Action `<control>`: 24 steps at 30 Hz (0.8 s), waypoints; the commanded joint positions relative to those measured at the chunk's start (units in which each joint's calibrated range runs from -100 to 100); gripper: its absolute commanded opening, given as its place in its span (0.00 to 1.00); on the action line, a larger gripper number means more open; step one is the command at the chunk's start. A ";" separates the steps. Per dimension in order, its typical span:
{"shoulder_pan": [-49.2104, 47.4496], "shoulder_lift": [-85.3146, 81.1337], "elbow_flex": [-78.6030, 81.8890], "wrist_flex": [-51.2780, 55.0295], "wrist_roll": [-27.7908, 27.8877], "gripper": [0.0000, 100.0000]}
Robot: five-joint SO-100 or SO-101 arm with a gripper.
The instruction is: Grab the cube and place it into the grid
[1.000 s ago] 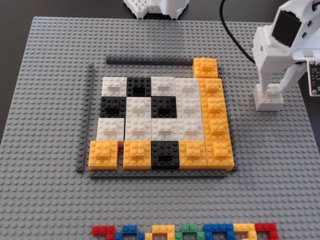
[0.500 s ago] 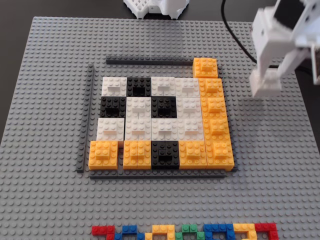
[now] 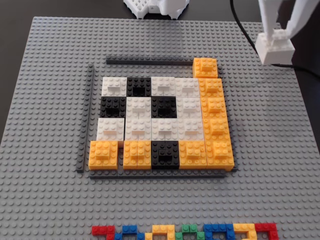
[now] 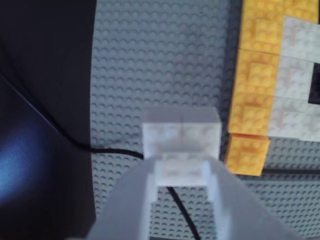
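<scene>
Fixed view: the gripper (image 3: 276, 36) comes in from the top right corner, its two white fingers (image 3: 266, 20) pinching the cube (image 3: 275, 49) by the raised plate on its top. The cube hangs above the upper right part of the grey baseplate (image 3: 55, 200), up and to the right of the grid (image 3: 165, 122) and well apart from it, with the grid's topmost orange block (image 3: 205, 67) the nearest piece. A black cable (image 3: 244, 32) curves across the baseplate between the grid and the cube. The grid's thin dark strips (image 3: 86, 117) lie along its top, left and bottom sides, and a row of small multicoloured bricks (image 3: 185, 231) sits below the grid at the baseplate's lower edge. In the wrist view the cube (image 4: 181, 134) shows in the middle of the picture, clamped between the fingers (image 4: 145, 200) that rise from the bottom edge; the grid's orange column (image 4: 255, 85) runs along the right side, just beside the cube in the picture, and the cable (image 4: 110, 150) passes beneath it.
</scene>
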 commanded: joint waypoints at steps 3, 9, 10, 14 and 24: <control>5.99 -14.03 10.60 -2.37 3.13 0.03; 11.22 -21.94 23.38 -3.20 5.96 0.02; 12.03 -22.97 25.10 -3.25 6.30 0.02; 15.72 -27.10 31.99 -3.10 7.96 0.02; 20.95 -35.87 52.29 -6.81 10.01 0.01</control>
